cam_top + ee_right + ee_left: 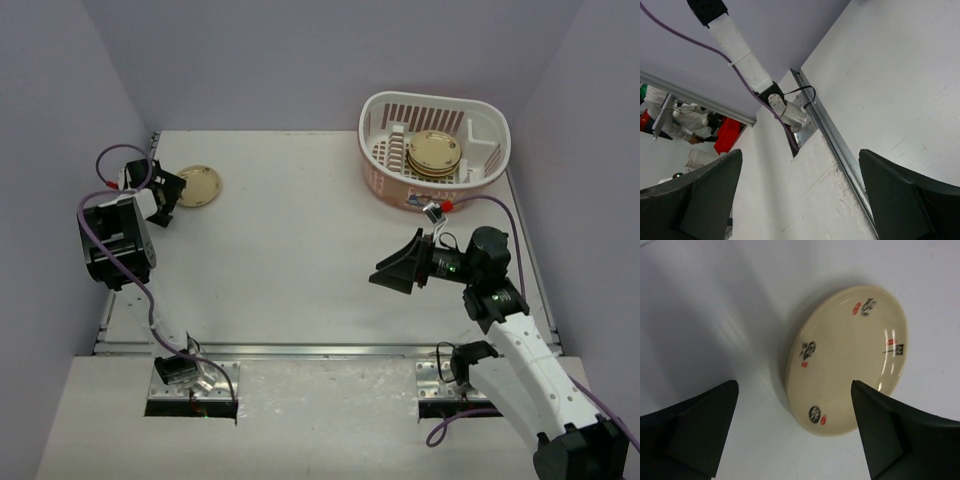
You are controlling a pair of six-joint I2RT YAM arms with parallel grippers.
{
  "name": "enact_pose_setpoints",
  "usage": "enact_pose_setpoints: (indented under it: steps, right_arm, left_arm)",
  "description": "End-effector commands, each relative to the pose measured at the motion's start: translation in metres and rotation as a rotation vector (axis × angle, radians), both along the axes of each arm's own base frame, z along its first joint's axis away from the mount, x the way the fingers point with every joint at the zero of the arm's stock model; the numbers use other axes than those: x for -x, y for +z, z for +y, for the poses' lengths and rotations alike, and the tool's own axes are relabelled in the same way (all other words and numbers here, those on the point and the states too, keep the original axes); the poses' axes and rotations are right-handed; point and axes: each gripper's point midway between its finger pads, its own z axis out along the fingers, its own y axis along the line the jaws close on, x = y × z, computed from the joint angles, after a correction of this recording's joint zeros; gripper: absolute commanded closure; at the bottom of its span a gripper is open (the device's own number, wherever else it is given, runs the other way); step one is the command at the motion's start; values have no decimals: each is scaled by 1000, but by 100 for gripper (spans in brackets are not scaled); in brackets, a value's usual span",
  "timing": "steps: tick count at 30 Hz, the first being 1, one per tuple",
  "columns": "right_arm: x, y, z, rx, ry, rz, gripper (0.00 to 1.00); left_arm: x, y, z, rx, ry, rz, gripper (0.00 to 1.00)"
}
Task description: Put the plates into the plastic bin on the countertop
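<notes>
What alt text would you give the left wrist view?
A cream plate with small black and red marks lies flat on the white countertop. The left gripper is open above it, with its two black fingers in the bottom corners, one on each side of the plate's near edge.

Pale lilac walls (300, 60) close in the scene on the left, far and right; a red crate (729, 135) sits outside, beyond the left wall.

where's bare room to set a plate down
The wide middle of the white-grey countertop is bare, between the cream round plate by the left end effector and the right end effector. Crowded: far right corner, white-pink slotted plastic bin holding stacked plates.
</notes>
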Motion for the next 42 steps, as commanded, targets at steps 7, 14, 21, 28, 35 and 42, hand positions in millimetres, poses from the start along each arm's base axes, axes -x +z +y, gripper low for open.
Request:
enact_pose_setpoints:
  steps: [7,14,21,28,35,42]
  right_arm:
    - [-8,-20,-3,50,-33,-27,1]
    - [-12,-25,-1,29,-38,4,1]
    - [-8,-13,8,-109,38,26,1]
    - [-69,-23,23,62,-93,81,1]
    - [-113,-74,14,308,-215,135,12]
    - [-106,-101,14,450,-205,117,19]
  left_arm:
    - [5,-45,3,35,-13,164,54]
    - [4,-65,-8,85,-73,216,100]
    - [29,-14,-38,49,-39,114,100]
    - [72,103,-219,-3,-561,-238,100]
    - [150,113,-334,149,-981,-347,100]
    - [187,133,-355,178,-1113,-425,100]
